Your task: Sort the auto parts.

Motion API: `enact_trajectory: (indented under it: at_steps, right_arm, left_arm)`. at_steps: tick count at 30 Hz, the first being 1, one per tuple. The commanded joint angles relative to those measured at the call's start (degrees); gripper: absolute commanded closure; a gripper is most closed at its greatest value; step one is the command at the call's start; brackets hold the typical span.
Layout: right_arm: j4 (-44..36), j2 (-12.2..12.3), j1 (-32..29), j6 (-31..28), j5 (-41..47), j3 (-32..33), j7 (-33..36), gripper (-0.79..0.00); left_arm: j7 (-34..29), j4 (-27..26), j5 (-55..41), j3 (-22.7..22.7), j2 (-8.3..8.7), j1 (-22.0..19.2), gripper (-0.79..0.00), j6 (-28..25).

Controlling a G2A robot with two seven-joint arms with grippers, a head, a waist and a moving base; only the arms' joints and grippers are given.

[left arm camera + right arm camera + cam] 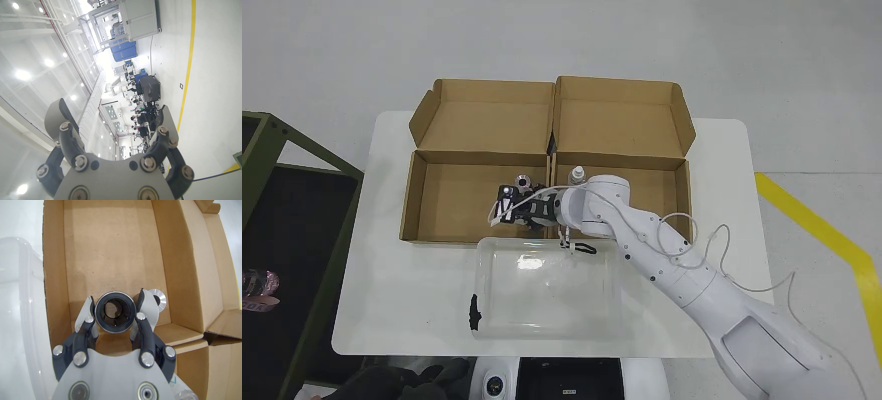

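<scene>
Our right claw (116,298) is clamped on a short black ring (115,313), one finger pressed to each side of it, its open bore facing the wrist camera. From above, the right claw (507,208) sits over the right-hand end of the left cardboard box (447,205). We cannot tell whether the ring touches the box floor.

A shiny metal disc (159,299) lies on that box's floor, towards its far right corner and just beside one claw finger (149,302).

The left box stands touching a second cardboard box (652,185) on its right, both at the far side of the white bench (392,290) with their lids folded back. A clear plastic tub (482,290) stands on the near side of the bench, close against the boxes. A small black piece (474,312) sits at its left rim.

Our left claw (112,105) is spread wide and grips nothing. It points up and away into the hall.
</scene>
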Motion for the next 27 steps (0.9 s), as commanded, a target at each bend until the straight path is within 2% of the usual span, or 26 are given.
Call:
enact_trajectory:
  at_steps: [1,13,19,27]
  right_arm:
    - [-0.11,-0.03,-0.01,-0.1,-0.14,0.15,0.07,-0.48]
    - [-6.28,0.43,-1.09,-0.9,1.03,3.44,-0.84,-0.443]
    - [-11.27,1.26,-3.04,-1.41,1.89,6.41,-1.27,-0.465]
    - [-21.02,3.28,-9.22,-2.4,1.84,11.97,-1.87,-0.514]
  left_arm:
    - [0.0,0.0,0.0,0.0,0.0,0.0,-0.785,0.0]
    - [0.0,0.0,0.0,0.0,0.0,0.0,-0.785,0.0]
    - [0.0,0.0,0.0,0.0,0.0,0.0,-0.785,0.0]
    - [0.0,0.0,0.0,0.0,0.0,0.0,-0.785,0.0]
